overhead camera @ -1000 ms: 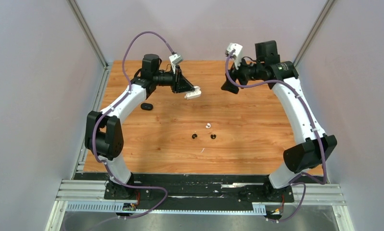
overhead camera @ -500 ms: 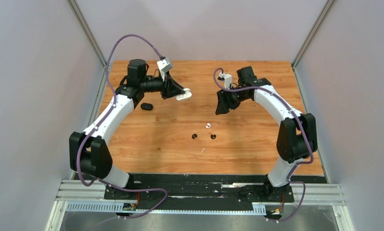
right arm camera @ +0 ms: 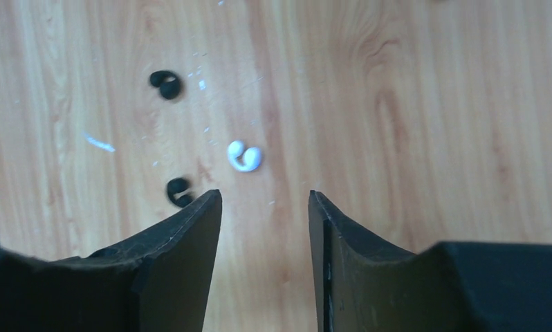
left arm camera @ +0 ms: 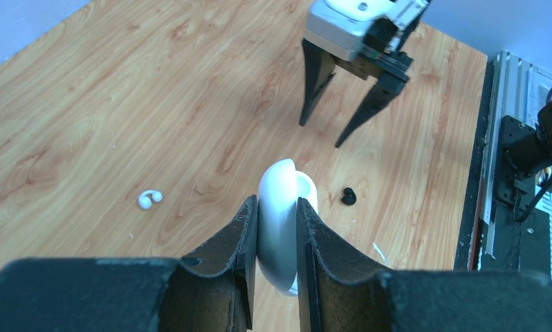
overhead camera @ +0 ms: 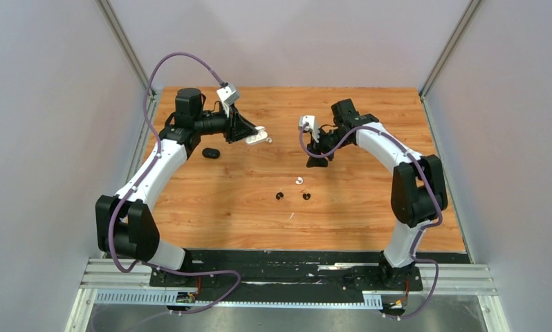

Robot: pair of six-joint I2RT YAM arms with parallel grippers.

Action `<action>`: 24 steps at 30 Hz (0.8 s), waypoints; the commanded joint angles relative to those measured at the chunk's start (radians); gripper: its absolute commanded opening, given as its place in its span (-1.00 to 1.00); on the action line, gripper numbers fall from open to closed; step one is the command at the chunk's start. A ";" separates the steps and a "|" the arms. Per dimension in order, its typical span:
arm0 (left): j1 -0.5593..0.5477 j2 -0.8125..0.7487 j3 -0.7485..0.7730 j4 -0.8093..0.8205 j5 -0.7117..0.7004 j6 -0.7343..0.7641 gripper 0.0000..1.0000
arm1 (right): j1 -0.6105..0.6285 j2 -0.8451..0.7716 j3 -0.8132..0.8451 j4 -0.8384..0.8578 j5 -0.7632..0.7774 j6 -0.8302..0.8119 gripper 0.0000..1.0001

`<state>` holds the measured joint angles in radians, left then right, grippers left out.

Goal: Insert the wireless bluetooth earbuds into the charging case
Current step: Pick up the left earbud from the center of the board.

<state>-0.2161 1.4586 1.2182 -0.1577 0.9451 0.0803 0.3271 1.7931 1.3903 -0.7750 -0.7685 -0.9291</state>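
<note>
Top view: left gripper (overhead camera: 254,135) is clamped on the white charging case (overhead camera: 261,136) and holds it off the bench (overhead camera: 370,207) over the far-left area. A black case (overhead camera: 210,153) lies on the bench just beside that arm's wrist. Right gripper (overhead camera: 318,159) points down at the bench, on the far side of the white earbud (overhead camera: 299,181). The white earbud sits mid-bench. Two black earbuds (overhead camera: 279,196) (overhead camera: 306,196) lie side by side just nearer the arm bases, apart from each other and from the white one. Left wrist view: both fingers pinch the white charging case edge-on and it sticks out past the fingertips. Can't tell if the lid is open. The white earbud lies on the bench off to the left, one black earbud just right of the case, and the right gripper is farther out with jaws apart. Right wrist view: jaws apart with nothing between them. The white earbud lies just beyond the gap, toward the left-hand finger. One black earbud is at that fingertip, partly hidden by it, and the other lies farther out on the same side. Small white specks are scattered on the wood.
</note>
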 commanded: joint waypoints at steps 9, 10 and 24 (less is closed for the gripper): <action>0.012 -0.035 0.029 -0.015 -0.021 -0.027 -1.00 | 0.046 0.053 0.032 0.075 0.006 -0.050 -0.16; 0.012 -0.036 0.029 -0.014 -0.022 -0.029 -1.00 | 0.046 0.052 0.033 0.053 -0.016 -0.076 -0.20; 0.014 -0.029 0.037 -0.012 -0.038 -0.052 -1.00 | 0.121 0.095 0.019 -0.032 0.016 -0.277 -0.61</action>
<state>-0.2077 1.4586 1.2182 -0.1825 0.9062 0.0383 0.4404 1.8923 1.4204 -0.7963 -0.7422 -1.0855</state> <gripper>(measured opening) 0.291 0.189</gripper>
